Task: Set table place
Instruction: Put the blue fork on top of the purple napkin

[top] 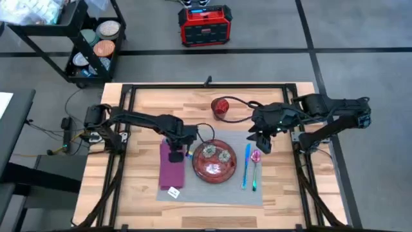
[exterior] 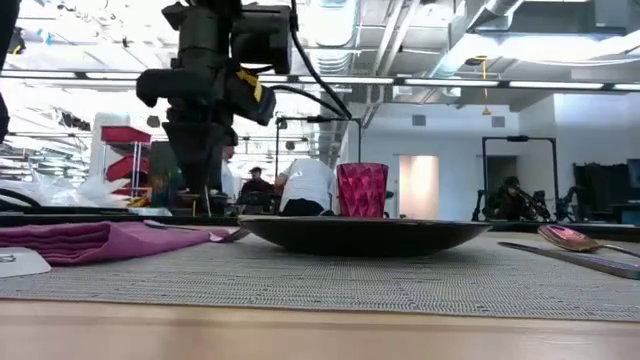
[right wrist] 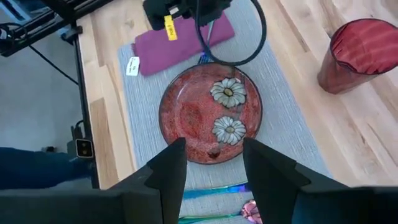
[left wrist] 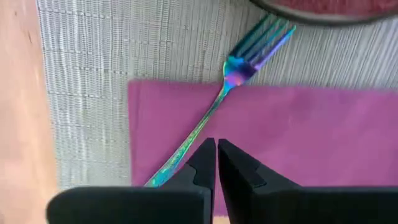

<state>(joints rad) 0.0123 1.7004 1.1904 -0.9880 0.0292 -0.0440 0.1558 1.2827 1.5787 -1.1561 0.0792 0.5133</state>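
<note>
On the wooden table (top: pixel 138 193) lies the grey place mat (top: pixel 212 192). It carries a magenta napkin (top: pixel 172 173), a red flowered plate (top: pixel 214 161), a blue knife (top: pixel 246 166) and a pink spoon (top: pixel 255 162). An iridescent fork (left wrist: pixel 214 106) lies slantwise over the napkin's right edge, its tines toward the plate. My left gripper (left wrist: pixel 216 148) is shut, low over the napkin beside the fork's handle. My right gripper (right wrist: pixel 214 168) hangs open above the mat's far right corner, with nothing between its fingers. A red cup (top: pixel 221 107) stands beyond the mat. My left gripper points down at the napkin, its shut fingertips right beside the fork's handle (left wrist: pixel 186 140). I cannot tell whether they touch the handle or the napkin. The fork lies flat, with its handle on the napkin and its tines on the mat.
A white tag (top: pixel 174 192) lies on the mat near the napkin's near end. A black cable loops over the table between cup and plate. A black shelf cart (top: pixel 90 45) and a red box (top: pixel 205 26) stand on the floor beyond the far edge.
</note>
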